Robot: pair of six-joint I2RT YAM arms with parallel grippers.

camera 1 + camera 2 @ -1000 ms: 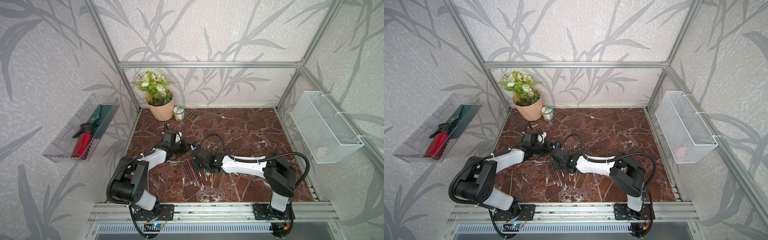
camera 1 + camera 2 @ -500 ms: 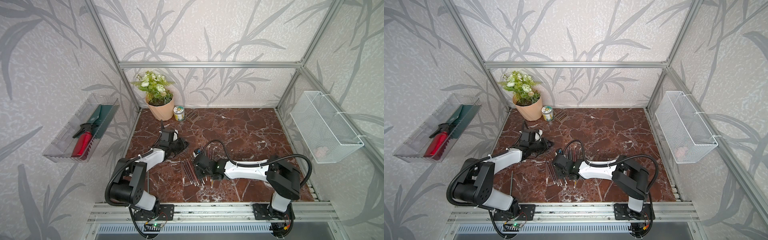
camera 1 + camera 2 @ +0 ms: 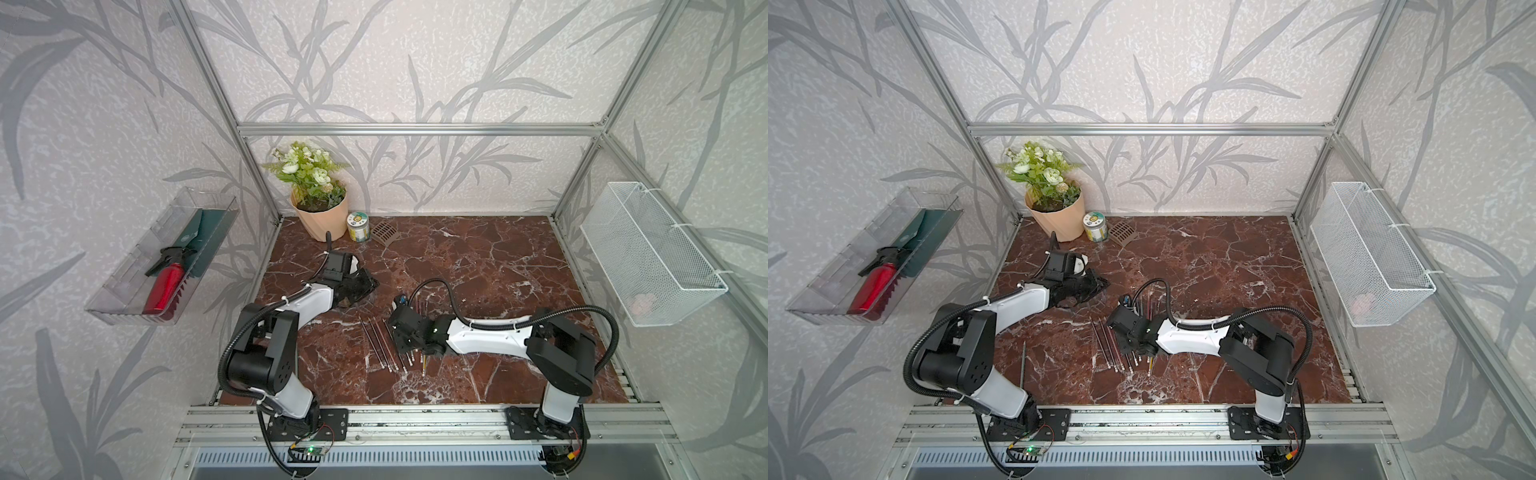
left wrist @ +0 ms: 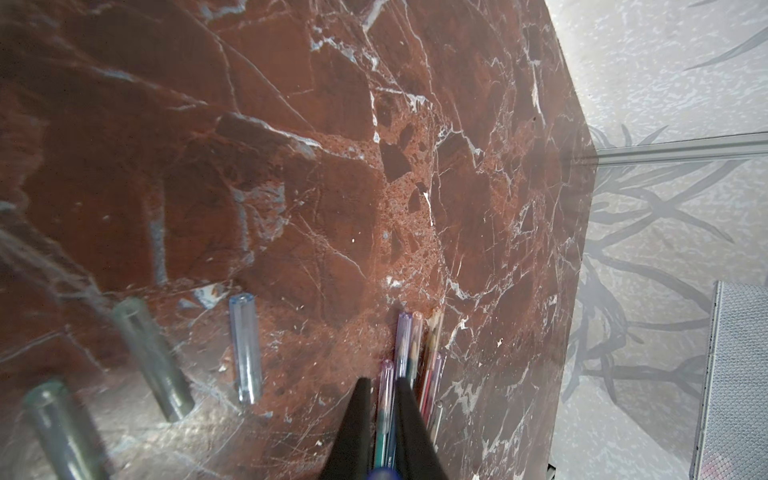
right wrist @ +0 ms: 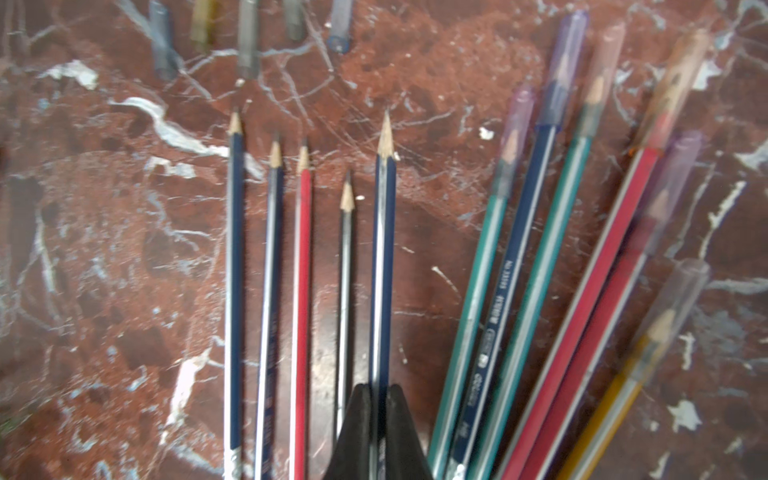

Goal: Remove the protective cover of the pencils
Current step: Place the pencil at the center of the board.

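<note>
- Left gripper [image 4: 382,380]: black tapered jaws nearly together. A blue scrap shows at their root; whether it's a cap, I cannot tell. It hovers apart from the pencils over the red-brown marble tabletop [image 3: 478,257].
- Loose clear plastic caps [image 4: 247,349] lie scattered beyond the tips.
- Four bare slim pencils [image 5: 303,291] lie side by side mid-table, long axes front-to-back, sharpened tips toward the back wall.
- Right gripper [image 5: 378,388] is clamped on the dark blue striped pencil [image 5: 384,249], tip bare, parallel with that row.
- Six capped pencils [image 5: 540,270] fan out rightward.
- About halfway, I'd say. Next: lay this one down, pinch a capped shaft, and pull its cap straight along the axis.
</note>
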